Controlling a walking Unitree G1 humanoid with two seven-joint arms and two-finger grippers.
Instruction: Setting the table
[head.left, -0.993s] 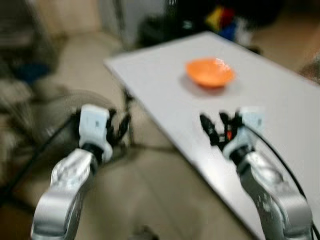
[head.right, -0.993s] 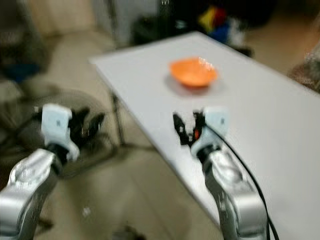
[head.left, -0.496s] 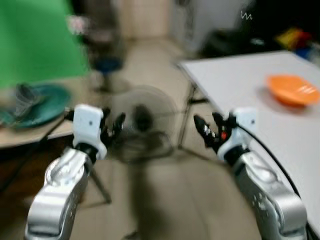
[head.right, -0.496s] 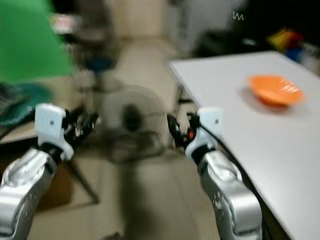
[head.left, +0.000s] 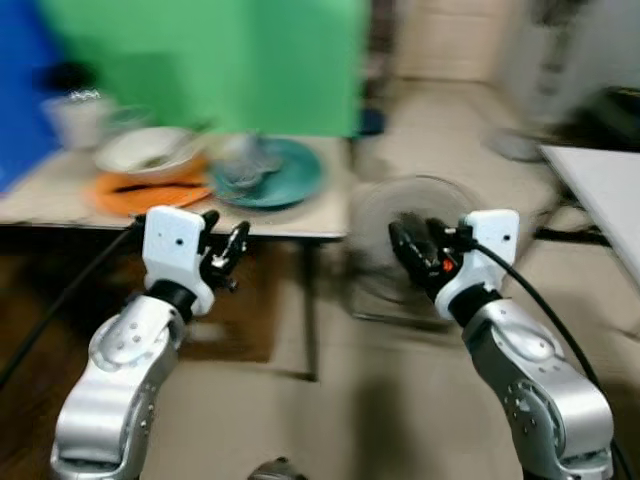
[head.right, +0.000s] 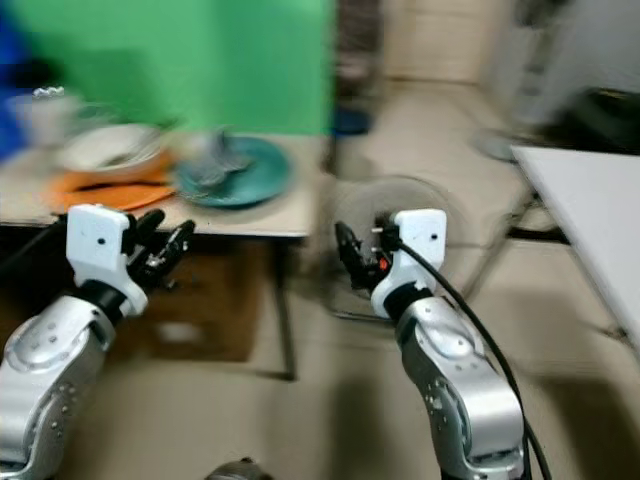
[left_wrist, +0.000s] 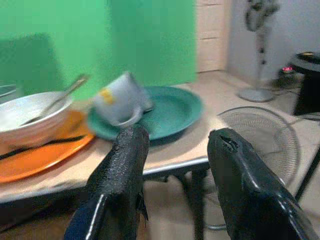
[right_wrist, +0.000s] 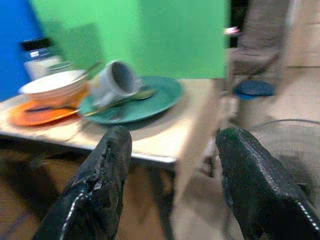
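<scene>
Facing a low beige side table (head.left: 300, 215) before a green backdrop, the head camera is blurred by motion. Toward the table's far edge a round teal plate (head.left: 285, 180) is seen, with a pale grey mug (head.left: 243, 160) tipped on it; beside these a white bowl (head.left: 148, 150) sits on a flat orange plate (head.left: 140, 193). The left gripper (head.left: 228, 255) and the right gripper (head.left: 410, 250) are held up short of the near edge, both empty. A round wire fan (head.left: 410, 235) stands on the floor past the table's right end.

From the left wrist, the left gripper's matte black fingers (left_wrist: 125, 175) are spread apart, framing the glossy teal plate's rim. A spoon handle (left_wrist: 65, 95) leans out of the bowl.

From the right wrist, rough-textured fingers (right_wrist: 107, 170) are likewise parted; a metal spoon (right_wrist: 117, 105) lies across the teal plate.

The approach is probably best finished squarely and at rest, the mug being loose and likely to roll.
</scene>
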